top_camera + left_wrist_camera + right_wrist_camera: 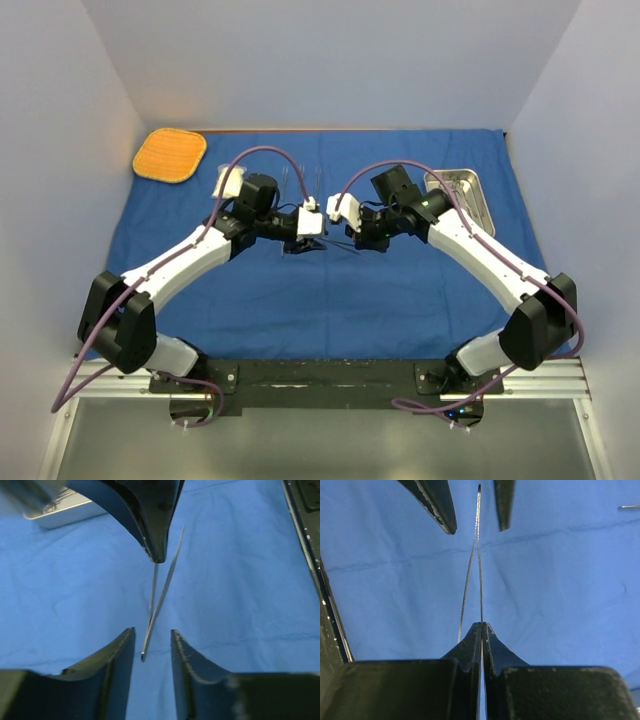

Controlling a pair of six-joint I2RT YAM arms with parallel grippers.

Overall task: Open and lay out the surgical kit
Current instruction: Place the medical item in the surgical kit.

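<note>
Over the middle of the blue cloth, whose far right corner bears the steel tray, the right claw pinches the forceps; their long axis points at the left claw, narrowly parted astride the free tip.

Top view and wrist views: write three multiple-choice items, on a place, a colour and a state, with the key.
1. Where is the steel tray? A far right of the blue cloth; B near left corner; C off the table.
2. Colour of the mat? A green; B orange; C white.
3. The right claw is? A wide open; B shut on the forceps; C out of view.
Key: 1 A, it lies beyond the right arm; 2 B, plainly orange; 3 B, it pinches the metal.
</note>
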